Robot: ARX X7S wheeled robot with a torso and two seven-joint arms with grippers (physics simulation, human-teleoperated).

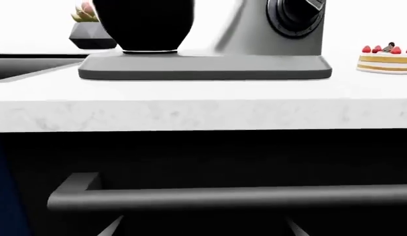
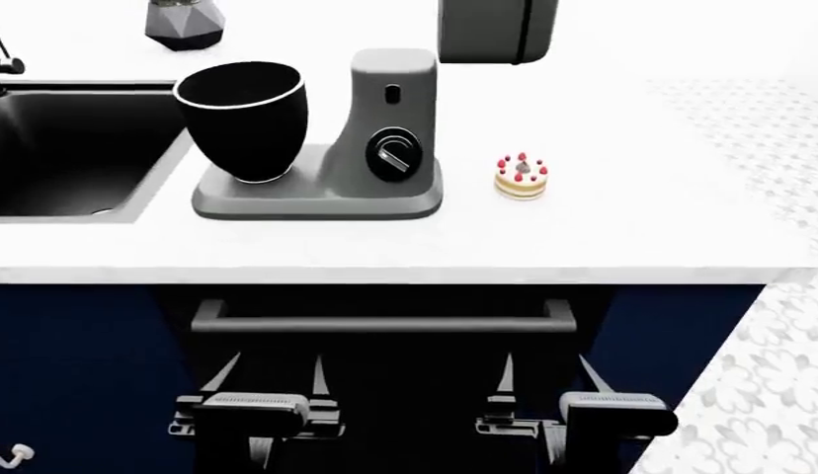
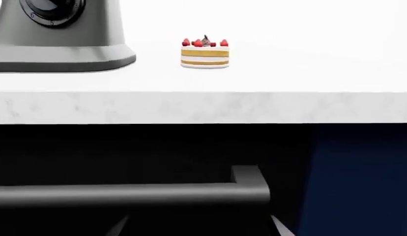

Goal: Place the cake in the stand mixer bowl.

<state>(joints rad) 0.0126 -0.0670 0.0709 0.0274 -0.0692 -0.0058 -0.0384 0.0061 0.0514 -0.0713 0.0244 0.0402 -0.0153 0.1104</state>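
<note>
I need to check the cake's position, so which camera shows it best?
The right wrist view: the cake sits whole and side-on on the countertop. The head view shows it small from above; the left wrist view cuts it off at the edge.

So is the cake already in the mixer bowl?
No, the cake sits on the white counter to the right of the stand mixer, apart from the black stand mixer bowl.

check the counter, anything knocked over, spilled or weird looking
Nothing spilled or tipped. The cake sits upright and intact on the counter, beside the stand mixer. The black bowl stands upright on the mixer's base, apparently empty. Both grippers hang low in front of the cabinet.
</note>
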